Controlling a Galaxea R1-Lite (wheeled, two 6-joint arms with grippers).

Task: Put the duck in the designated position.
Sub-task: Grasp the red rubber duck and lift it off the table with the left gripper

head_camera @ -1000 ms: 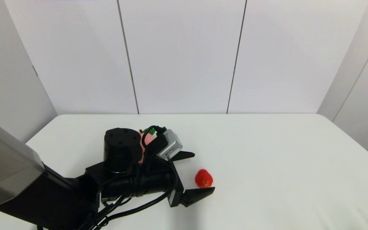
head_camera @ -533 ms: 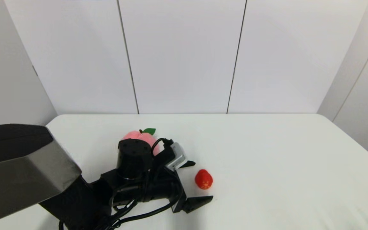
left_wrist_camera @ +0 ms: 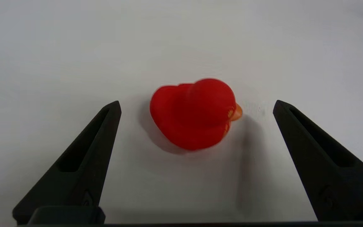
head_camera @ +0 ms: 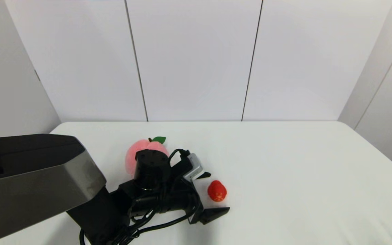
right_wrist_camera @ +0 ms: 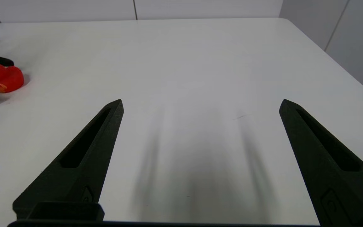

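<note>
Left gripper (head_camera: 216,194): spread wide, low over the table (head_camera: 284,170), one finger on each side of the duck (head_camera: 217,191); in the left wrist view the fingers (left_wrist_camera: 83,157) stood clear of the toy on both sides, touching nothing.
Duck: sat on the table between the open left fingers, free of any grip, right of the peach (head_camera: 141,151) and near the table's middle.
Peach: lay on the table behind the left arm's wrist, partly hidden by it, green leaf up.
Right gripper (right_wrist_camera: 200,107): spread wide and empty above bare table well to the right of the duck (right_wrist_camera: 3,78); out of the head view.
</note>
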